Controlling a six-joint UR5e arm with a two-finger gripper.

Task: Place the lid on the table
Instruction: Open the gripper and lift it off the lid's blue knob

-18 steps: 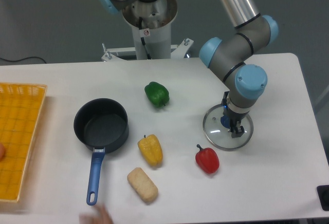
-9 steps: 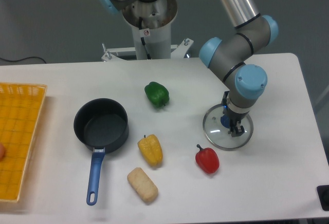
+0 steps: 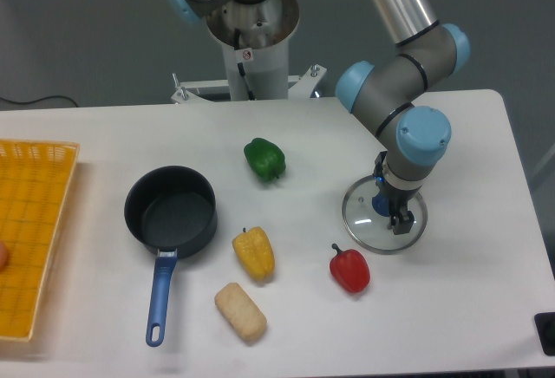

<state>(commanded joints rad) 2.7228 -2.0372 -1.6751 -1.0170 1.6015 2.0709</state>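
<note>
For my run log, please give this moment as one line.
lid: flat on table | pincer: at lid knob, grip unclear | saucepan: uncovered

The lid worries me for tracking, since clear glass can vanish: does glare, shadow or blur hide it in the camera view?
Camera view: the lid reads sharply, its metal rim a clean ring on the white table; lighting is soft and even, no strong glare; the gripper covers the lid's centre; no motion blur.

Clear, metal-rimmed lid (image 3: 362, 222) lies flat on the white table (image 3: 468, 291).
</note>
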